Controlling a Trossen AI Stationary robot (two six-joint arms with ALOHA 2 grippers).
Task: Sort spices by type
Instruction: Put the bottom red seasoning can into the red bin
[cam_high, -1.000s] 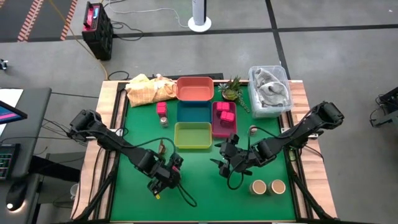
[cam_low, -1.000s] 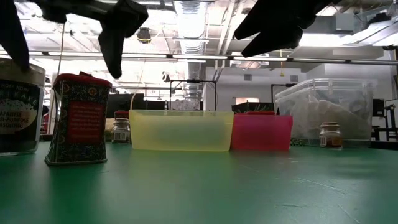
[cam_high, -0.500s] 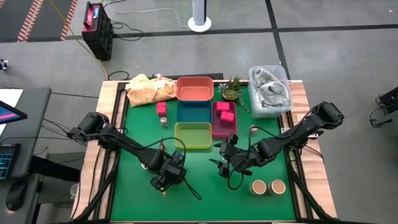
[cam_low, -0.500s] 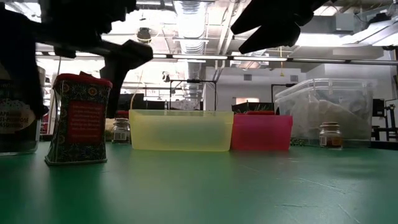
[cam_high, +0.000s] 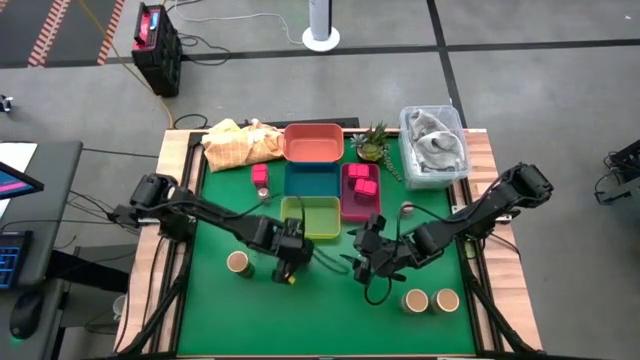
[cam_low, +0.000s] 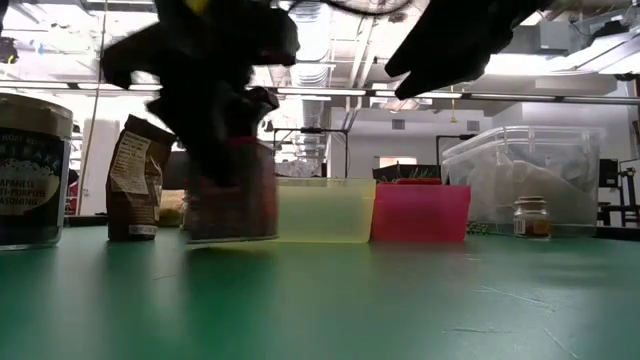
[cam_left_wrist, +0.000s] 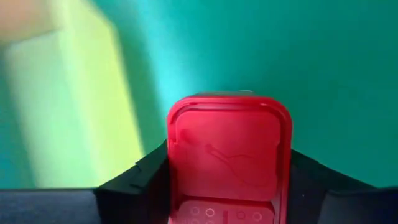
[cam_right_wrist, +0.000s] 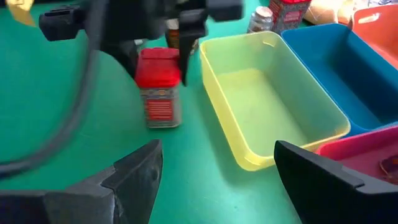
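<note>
The left hand grips a red-capped spice tin held upright a little above the table, just beside the yellow tray. The right hand, farther off, hangs released and empty.

4 trays, 3 tan-topped jars, 4 red-lidded spice boxes, 1 clear bin.

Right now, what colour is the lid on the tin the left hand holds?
Red, clearest in the left wrist view: the tin's lid between the left hand fingers.
</note>
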